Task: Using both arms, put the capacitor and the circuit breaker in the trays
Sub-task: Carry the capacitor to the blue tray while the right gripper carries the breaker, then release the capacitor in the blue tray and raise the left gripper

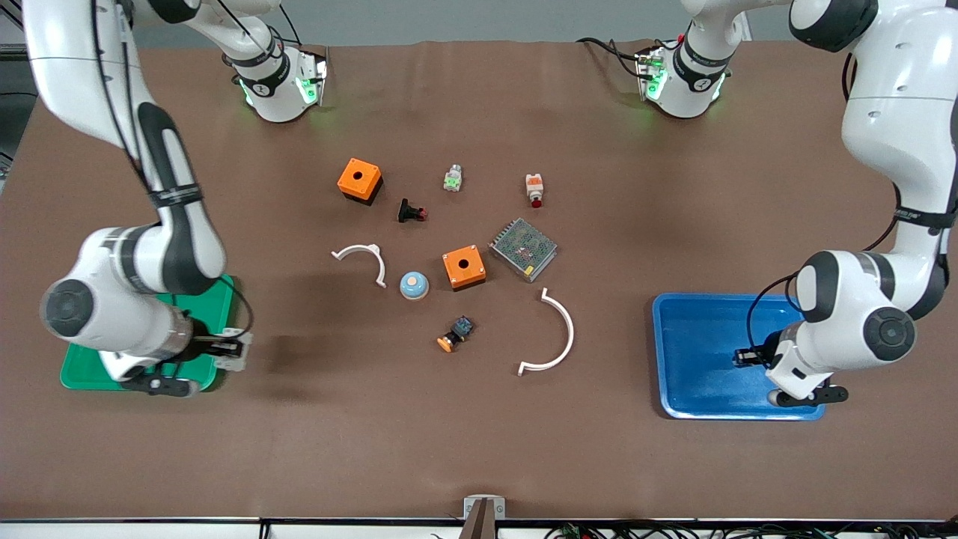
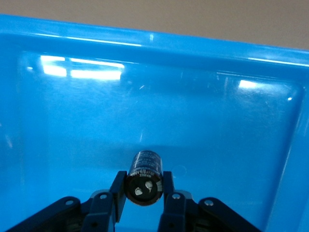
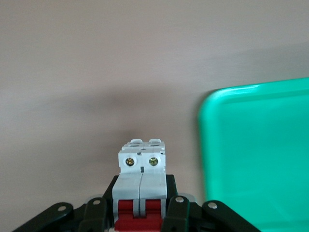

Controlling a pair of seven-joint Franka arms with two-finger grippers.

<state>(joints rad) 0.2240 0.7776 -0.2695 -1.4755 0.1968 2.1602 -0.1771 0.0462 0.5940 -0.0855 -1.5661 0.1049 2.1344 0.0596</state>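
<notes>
My left gripper (image 1: 742, 358) is over the blue tray (image 1: 696, 314) and is shut on the capacitor (image 2: 144, 177), a small black cylinder with a shiny end, held between its fingers (image 2: 117, 191) above the tray floor (image 2: 145, 116). My right gripper (image 1: 238, 346) is by the edge of the green tray (image 1: 217, 299) and is shut on the circuit breaker (image 3: 142, 179), a white-grey block with red levers. In the right wrist view the breaker is over brown table, with the green tray (image 3: 260, 154) beside it.
Between the trays lie two orange boxes (image 1: 360, 180) (image 1: 463, 267), a metal mesh unit (image 1: 523, 248), two white curved pieces (image 1: 365, 258) (image 1: 554, 337), a blue dome (image 1: 413, 284), an orange-capped push button (image 1: 455, 335), a black red-tipped part (image 1: 411, 212), and small parts (image 1: 452, 178) (image 1: 534, 189).
</notes>
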